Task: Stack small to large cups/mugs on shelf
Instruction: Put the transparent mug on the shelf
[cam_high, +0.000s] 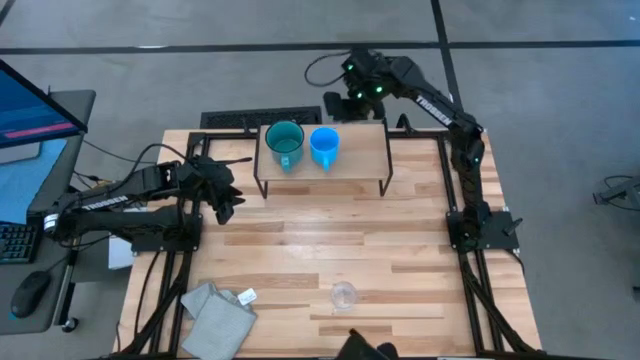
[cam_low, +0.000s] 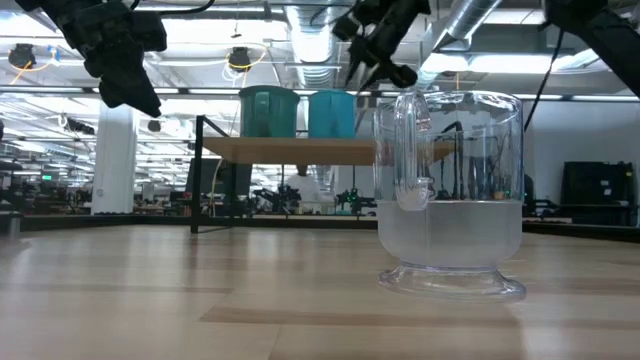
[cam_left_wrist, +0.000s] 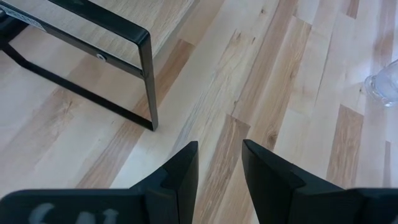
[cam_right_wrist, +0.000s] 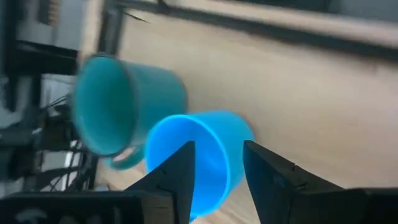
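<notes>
On the light-wood shelf (cam_high: 360, 150) at the table's far side, a teal mug (cam_high: 285, 143) and a bright blue mug (cam_high: 324, 146) stand side by side, mouths up. My right gripper (cam_right_wrist: 217, 149) hangs open above the shelf's far edge (cam_high: 352, 100), clear of both mugs. It looks down on the blue mug (cam_right_wrist: 199, 155) and the teal mug (cam_right_wrist: 118, 112). A small clear cup (cam_high: 343, 295) stands upright on the tabletop near the front edge. My left gripper (cam_left_wrist: 219, 149) is open and holds nothing. It hovers over the table left of the shelf (cam_high: 230, 208).
A grey folded cloth (cam_high: 218, 312) lies at the table's near left corner. The shelf's black metal leg (cam_left_wrist: 146, 74) stands just beyond my left gripper. A monitor, keyboard and mouse sit off the table's left edge. Bare tabletop lies between the shelf and the clear cup.
</notes>
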